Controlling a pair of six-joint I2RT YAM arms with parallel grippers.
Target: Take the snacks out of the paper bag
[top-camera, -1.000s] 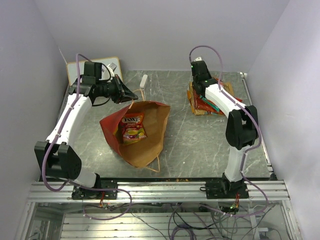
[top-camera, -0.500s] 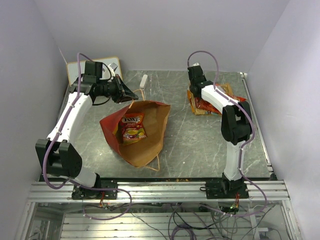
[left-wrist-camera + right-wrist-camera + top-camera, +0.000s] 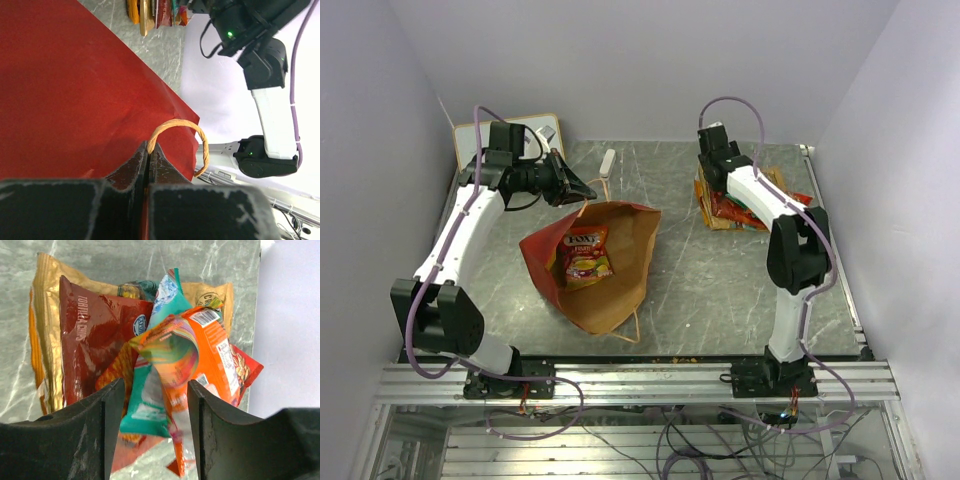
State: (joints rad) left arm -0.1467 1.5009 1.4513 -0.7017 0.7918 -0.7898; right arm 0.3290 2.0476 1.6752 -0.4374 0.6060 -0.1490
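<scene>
The left gripper is pinched fully closed on the tan cord handle of the red paper bag. The cord loops out from between the gripper's 2 fingertips, right at the bag's rim. The bag stands upright in the middle of the grey counter with its brown inside showing. 1 red and yellow snack packet rests inside, at the bottom.

At the far right of the counter, the right gripper hangs just above a pile of snacks. Its 2 fingers stand partway apart and are clamped on nothing. In the right wrist view, a blurred orange packet and a teal packet sit in the gap between the fingers, on top of the heap. Whether either finger touches them cannot be told. A dark red tortilla chip packet and a gold packet lie beneath, well apart from the bag.
</scene>
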